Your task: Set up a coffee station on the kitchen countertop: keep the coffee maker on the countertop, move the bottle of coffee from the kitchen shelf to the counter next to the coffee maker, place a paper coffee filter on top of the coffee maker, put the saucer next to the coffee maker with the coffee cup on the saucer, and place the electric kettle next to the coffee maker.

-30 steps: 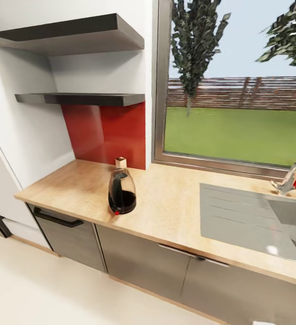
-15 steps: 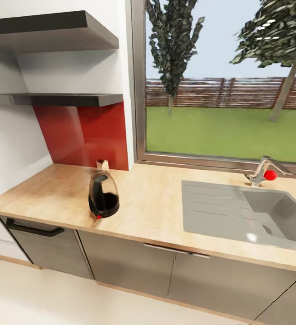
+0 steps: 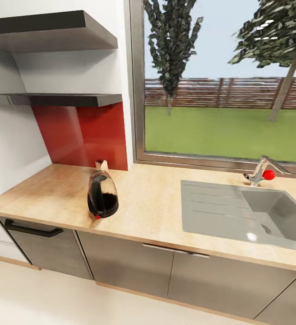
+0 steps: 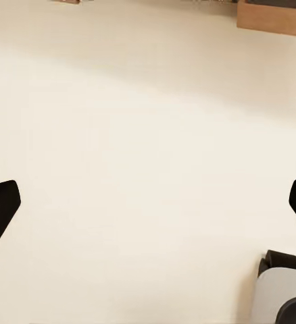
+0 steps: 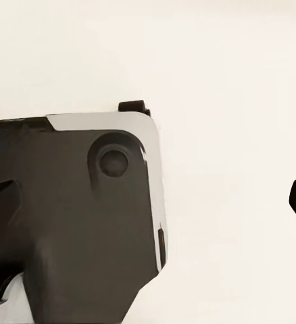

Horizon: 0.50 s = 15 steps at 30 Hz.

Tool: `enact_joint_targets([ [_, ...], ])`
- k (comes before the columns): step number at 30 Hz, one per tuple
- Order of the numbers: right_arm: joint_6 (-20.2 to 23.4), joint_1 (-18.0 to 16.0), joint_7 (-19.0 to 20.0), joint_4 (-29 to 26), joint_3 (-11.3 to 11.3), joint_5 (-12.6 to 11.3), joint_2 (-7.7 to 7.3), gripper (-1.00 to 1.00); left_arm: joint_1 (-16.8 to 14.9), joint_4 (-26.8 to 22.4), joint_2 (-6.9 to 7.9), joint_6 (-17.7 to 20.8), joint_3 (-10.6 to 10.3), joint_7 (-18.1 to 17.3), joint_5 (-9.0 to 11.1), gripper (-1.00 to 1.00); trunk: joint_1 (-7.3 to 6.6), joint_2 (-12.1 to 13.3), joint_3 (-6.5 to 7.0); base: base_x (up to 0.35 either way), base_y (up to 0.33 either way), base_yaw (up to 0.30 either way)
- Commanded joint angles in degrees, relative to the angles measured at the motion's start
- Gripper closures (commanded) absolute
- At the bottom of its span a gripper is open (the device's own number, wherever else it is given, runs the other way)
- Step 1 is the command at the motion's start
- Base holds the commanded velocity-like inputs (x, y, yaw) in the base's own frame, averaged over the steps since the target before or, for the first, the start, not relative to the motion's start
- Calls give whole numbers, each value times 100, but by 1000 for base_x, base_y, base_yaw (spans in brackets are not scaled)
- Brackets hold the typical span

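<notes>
The electric kettle [image 3: 103,198], rounded clear glass with a black handle and a small red switch, stands upright on the kitchen countertop [image 3: 157,207] near its front edge, left of the sink. A small tan object [image 3: 101,164] stands just behind it against the red backsplash. The coffee maker, bottle of coffee, paper coffee filter, saucer and coffee cup are out of view. My left gripper [image 4: 148,209] is open over pale floor. My right gripper [image 5: 148,202] is open above my own dark base, with nothing between its fingers.
Two dark wall shelves [image 3: 67,99] hang above the counter's left part; I see them from below or edge-on. A steel sink [image 3: 242,212] with a red-knobbed tap [image 3: 263,174] sits at the right. A large window [image 3: 224,90] is behind. Dark grey cabinets [image 3: 125,262] stand below.
The head view has swung to the right over the last second, bringing more of the sink into the picture. The kettle stands where it was on the counter.
</notes>
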Motion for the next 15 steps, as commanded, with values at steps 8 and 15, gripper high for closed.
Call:
enact_joint_targets([
  [8, -14, -5, 23, -6, -75, -23, 107, -100, 35, 2, 56, -51, -49, 34, 29, -100, 3, -12, -12, 0, 162, 0],
  [15, -14, -5, 23, -7, -76, -24, 109, -100, 37, -2, 56, -45, -53, 34, 29, -100, 3, -12, -12, 0, 301, 0],
])
